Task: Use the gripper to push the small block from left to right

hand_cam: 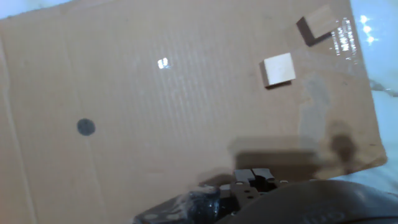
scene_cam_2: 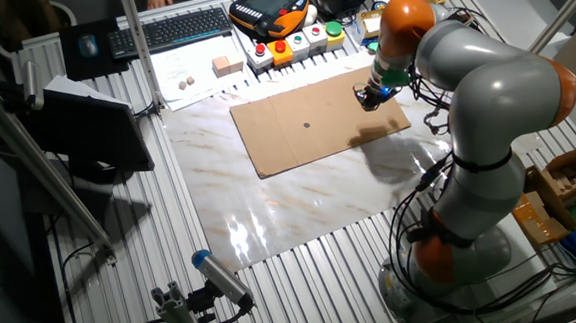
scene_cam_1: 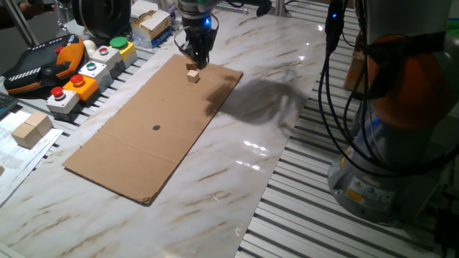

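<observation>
1. The hand (scene_cam_1: 196,57) hangs over the far end of the cardboard sheet (scene_cam_1: 143,136), its blue light glowing above the fingers.
2. The small block (scene_cam_1: 192,74) sits on the sheet well below the hand, on the near side of the fingertips in one fixed view; they do not touch.
3. In the hand view the small block (hand_cam: 277,69) lies ahead of the fingers (hand_cam: 252,177) and off to the right, with bare cardboard between, not on the line of the fingers.
4. The fingers appear pressed together, nothing between them.
5. The block looks roughly square, with no clear long axis; a flat face turns toward the hand.
6. The other fixed view shows the hand (scene_cam_2: 372,97) at the sheet's end nearest the robot base; the block is too small to make out there.
7. A black dot (scene_cam_1: 156,128) marks the sheet well apart from the block, and the marble surface (scene_cam_1: 237,172) lies beyond the cardboard's edge.
8. Judged from this, the push calls for the hand to get behind the block's left face first.
</observation>
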`<action>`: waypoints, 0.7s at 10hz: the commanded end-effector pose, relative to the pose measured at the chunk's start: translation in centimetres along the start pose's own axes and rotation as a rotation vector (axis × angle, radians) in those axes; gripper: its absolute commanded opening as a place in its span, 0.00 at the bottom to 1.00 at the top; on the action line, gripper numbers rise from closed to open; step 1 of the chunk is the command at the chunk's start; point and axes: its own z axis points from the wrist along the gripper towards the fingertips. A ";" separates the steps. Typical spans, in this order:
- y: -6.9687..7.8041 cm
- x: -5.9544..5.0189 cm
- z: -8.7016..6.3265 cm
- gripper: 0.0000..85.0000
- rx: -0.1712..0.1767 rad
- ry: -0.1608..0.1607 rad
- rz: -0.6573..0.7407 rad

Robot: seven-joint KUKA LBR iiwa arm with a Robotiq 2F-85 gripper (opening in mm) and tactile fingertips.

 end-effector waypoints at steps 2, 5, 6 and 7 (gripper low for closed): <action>-0.7 -0.6 0.3 0.01 -0.005 0.015 0.027; -2.0 -0.8 0.8 0.01 0.010 0.006 0.076; -2.5 -0.8 0.9 0.01 0.005 0.006 0.066; -2.6 -0.8 0.8 0.01 0.015 0.001 0.068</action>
